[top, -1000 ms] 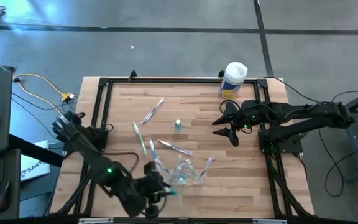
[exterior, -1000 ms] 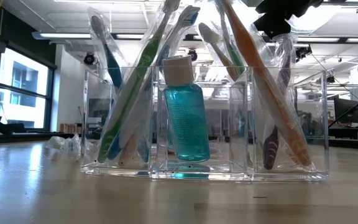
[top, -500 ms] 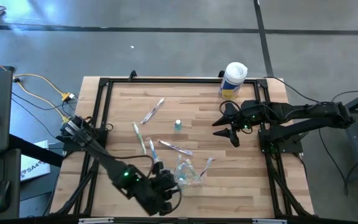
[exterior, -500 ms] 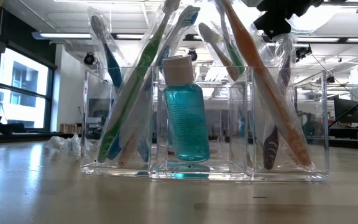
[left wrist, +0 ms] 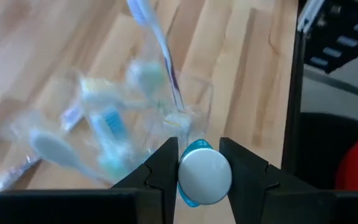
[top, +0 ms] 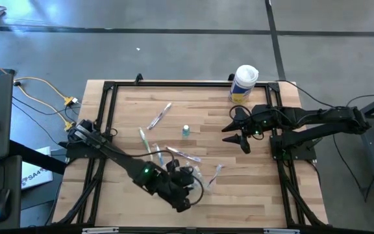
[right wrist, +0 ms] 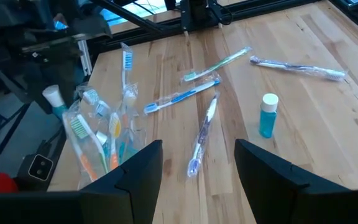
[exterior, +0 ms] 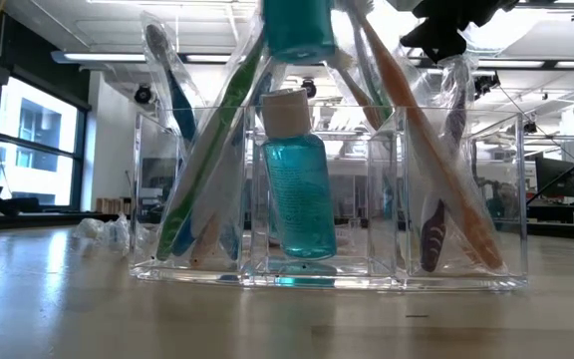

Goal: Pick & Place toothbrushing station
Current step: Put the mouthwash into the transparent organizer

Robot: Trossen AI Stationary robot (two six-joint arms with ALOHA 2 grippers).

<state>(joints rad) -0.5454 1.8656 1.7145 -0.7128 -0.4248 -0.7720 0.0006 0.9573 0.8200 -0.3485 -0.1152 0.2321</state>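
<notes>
The clear plastic holder (exterior: 327,199) stands on the table near its front edge, with wrapped toothbrushes (exterior: 207,160) leaning in its outer compartments and a small teal bottle (exterior: 295,189) upright in the middle one. My left gripper (left wrist: 197,146) hangs just above the holder (top: 197,177), shut on a second teal bottle (exterior: 299,25) with a white cap. Several wrapped toothbrushes (top: 160,116) and another small teal bottle (right wrist: 268,115) lie loose on the wood. My right gripper (top: 237,133) waits open at the table's right side, nothing between its fingers. My left gripper pinches the bottle between its two fingers just below the white cap (left wrist: 205,175), which faces the wrist camera. The fingers come slanting down from the table's near left. The bottle is lifted clear, cap up, its teal body (right wrist: 59,112) hanging above the holder's middle compartment.
A large white canister (top: 244,83) with a yellow label stands at the far right corner. A black frame (top: 109,117) runs along the table's edges. Bare wood lies between the loose toothbrushes and my right gripper.
My left gripper has carried the bottle toward the table's right edge and down, from the near left to just above the holder. The bottle's teal lower end has come into the low view over the middle compartment. The holder has stayed put.
</notes>
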